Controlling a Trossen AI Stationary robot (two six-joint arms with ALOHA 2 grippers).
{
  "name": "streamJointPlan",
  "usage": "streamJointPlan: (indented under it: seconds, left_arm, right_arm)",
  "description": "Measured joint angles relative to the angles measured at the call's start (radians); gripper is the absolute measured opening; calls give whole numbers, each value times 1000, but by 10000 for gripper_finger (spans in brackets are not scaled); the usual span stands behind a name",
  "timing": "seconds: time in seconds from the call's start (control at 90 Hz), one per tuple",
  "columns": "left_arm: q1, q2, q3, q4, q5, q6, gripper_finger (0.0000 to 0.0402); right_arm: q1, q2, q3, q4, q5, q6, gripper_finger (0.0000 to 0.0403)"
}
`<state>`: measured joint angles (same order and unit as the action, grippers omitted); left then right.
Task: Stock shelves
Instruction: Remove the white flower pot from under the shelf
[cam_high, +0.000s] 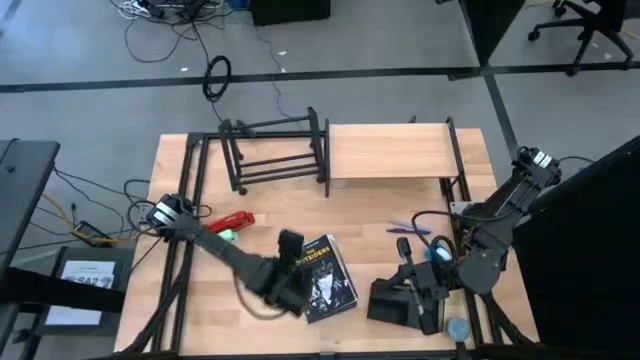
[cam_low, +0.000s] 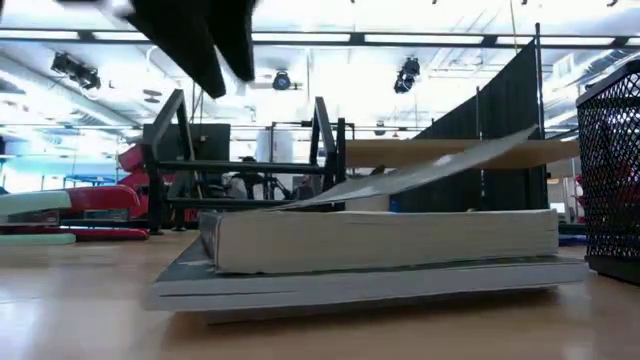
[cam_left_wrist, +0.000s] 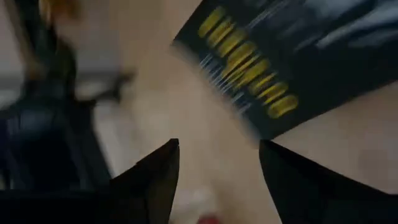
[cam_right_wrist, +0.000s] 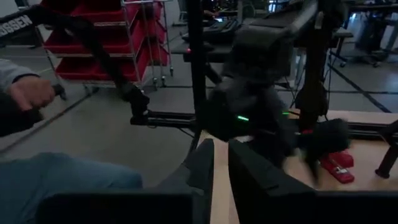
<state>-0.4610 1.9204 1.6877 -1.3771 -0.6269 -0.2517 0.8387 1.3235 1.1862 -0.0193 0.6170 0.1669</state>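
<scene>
A black paperback book (cam_high: 327, 281) with yellow lettering lies flat on the table's near middle; in the low view its cover (cam_low: 430, 165) curls up off the pages. My left gripper (cam_left_wrist: 217, 180) hovers open at the book's left edge (cam_high: 296, 292), clear of the table, with the book's corner (cam_left_wrist: 261, 81) just beyond its fingertips. The shelves stand at the far edge: a black tube-frame rack (cam_high: 277, 155) and a wood-topped shelf (cam_high: 390, 150). My right gripper (cam_high: 418, 300) waits shut at the near right, over a black mesh tray (cam_high: 390, 303).
A red stapler (cam_high: 232, 220) lies left of the book, beside the left arm. Pens (cam_high: 410, 228) and a small blue object (cam_high: 441, 251) lie near the right arm. The mesh tray's wall (cam_low: 610, 170) stands right of the book. A person's hand (cam_right_wrist: 28, 93) shows beyond the table.
</scene>
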Motion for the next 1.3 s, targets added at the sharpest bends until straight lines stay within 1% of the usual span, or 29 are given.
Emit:
streamJointPlan:
  seconds: [0.056, 0.1, 0.189, 0.289, 0.389, 0.511, 0.567, 0.633, 0.722, 0.8, 0.878, 0.989, 1.033, 1.144, 1.3]
  left_arm:
    - [54, -8, -16, -84, -16, -49, 172]
    - [97, -16, -34, -112, -31, -71, 157]
    - [189, -48, -84, -92, -58, -63, 129]
    - [296, -71, -145, -11, -70, 10, 110]
    - [399, -80, -195, 37, -48, 67, 108]
    - [517, -82, -247, 103, 25, 120, 114]
    - [556, -82, -278, 156, 67, 148, 118]
    - [592, -82, -313, 202, 82, 168, 121]
    - [629, -81, -360, 229, 75, 170, 119]
    - [646, -81, -403, 233, 59, 170, 104]
    - [652, -81, -443, 226, 47, 170, 75]
    - [652, -81, -492, 204, 4, 170, 20]
    - [652, -81, -510, 197, -11, 169, 9]
    - [652, -81, -550, 154, -42, 167, 5]
    - [674, -81, -613, 81, -117, 143, 1]
  right_arm:
    - [0, 0, 0, -4, -13, 12, 21]
    - [0, 0, 0, -7, -18, 19, 21]
    - [0, 0, 0, -9, -19, 21, 21]
    - [0, 0, 0, -25, -19, 38, 21]
    - [0, 0, 0, -43, -19, 51, 21]
    - [0, 0, 0, -57, -19, 56, 21]
    - [0, 0, 0, -56, -19, 59, 21]
    - [0, 0, 0, -57, -20, 60, 21]
    - [0, 0, 0, -58, -20, 61, 21]
    - [0, 0, 0, -60, -20, 72, 21]
    - [0, 0, 0, -61, -20, 74, 21]
    - [0, 0, 0, -61, -20, 74, 21]
    - [0, 0, 0, -61, -20, 74, 21]
    - [0, 0, 0, -61, -20, 74, 21]
    - [0, 0, 0, -62, -20, 74, 21]
